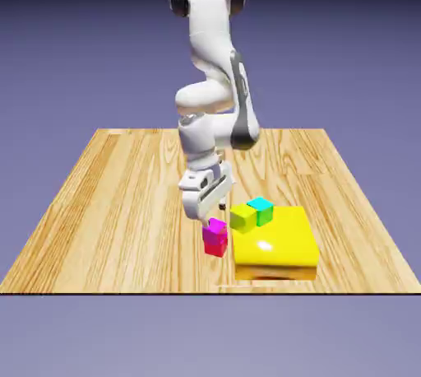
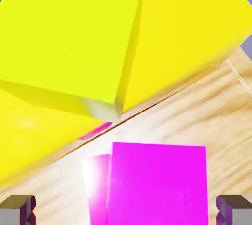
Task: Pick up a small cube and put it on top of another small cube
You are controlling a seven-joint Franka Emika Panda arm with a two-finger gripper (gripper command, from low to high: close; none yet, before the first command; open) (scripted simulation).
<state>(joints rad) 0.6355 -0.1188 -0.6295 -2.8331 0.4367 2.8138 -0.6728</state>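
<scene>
The small, shiny magenta-purple cube [image 1: 215,230] sits on top of the small crimson-pink cube [image 1: 215,248], beside the big yellow slab [image 1: 275,239]. The white robot gripper [image 2: 126,210] has its two grey finger tips wide apart. In the hand view, the purple cube is between them, with a gap on each side, so they are not squeezing it. In the exterior view, the purple cube is just below the robot's hand. Both cubes are near the pale wooden table's [image 1: 123,227] front edge.
</scene>
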